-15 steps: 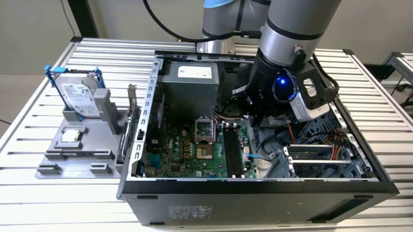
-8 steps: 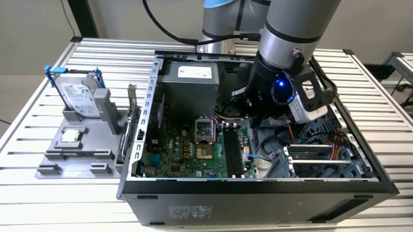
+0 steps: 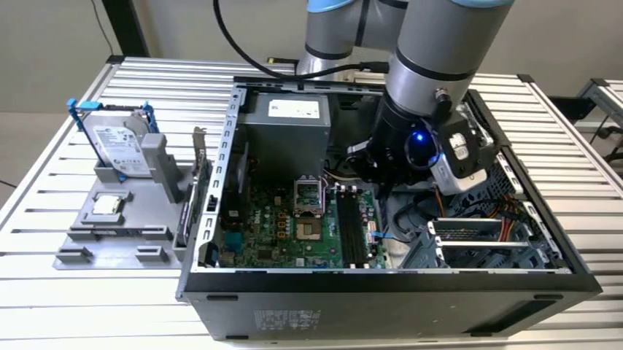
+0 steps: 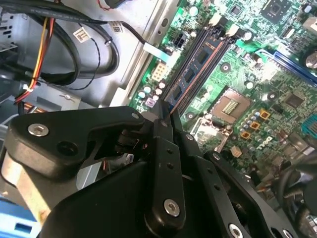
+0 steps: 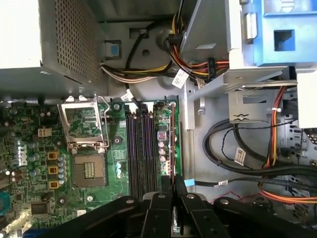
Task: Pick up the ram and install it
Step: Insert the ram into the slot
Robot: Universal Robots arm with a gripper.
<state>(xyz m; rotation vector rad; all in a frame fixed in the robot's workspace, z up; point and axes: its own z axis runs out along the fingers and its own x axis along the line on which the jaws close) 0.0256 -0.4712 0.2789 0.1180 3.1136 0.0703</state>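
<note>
From where I stand, the gripper [image 5: 173,191] is down inside the open computer case [image 3: 389,281]. Its black fingers [image 5: 159,210] are pressed together on the ram [image 5: 166,144]. In the second wrist view the gripper [image 4: 166,119] pinches the same stick. The ram [image 4: 190,74] runs straight out from the fingertips, standing on its long edge, with its dark chips showing along one face.

The stick lies lengthwise beside the black memory slots [image 5: 141,148], on the side nearest the bare metal floor of the case. It is not seated in a slot.

Beside the slots, on the green motherboard [image 5: 29,148], the processor socket [image 5: 90,171] sits open with its metal frame lifted. On the other side of the ram, bundles of black, yellow and orange cables [image 5: 237,158] loop across the case floor. The grey power supply [image 3: 282,127] sits at the far end of the board.

In the exterior view the arm [image 3: 428,80] reaches steeply down into the case, and its wrist covers the spot where the stick is held. Well apart, to the exterior view's left, a silver hard drive [image 3: 122,142] in a blue frame stands on a grey fixture [image 3: 117,233]. The fixture rests on the slatted table [image 3: 58,306].
</note>
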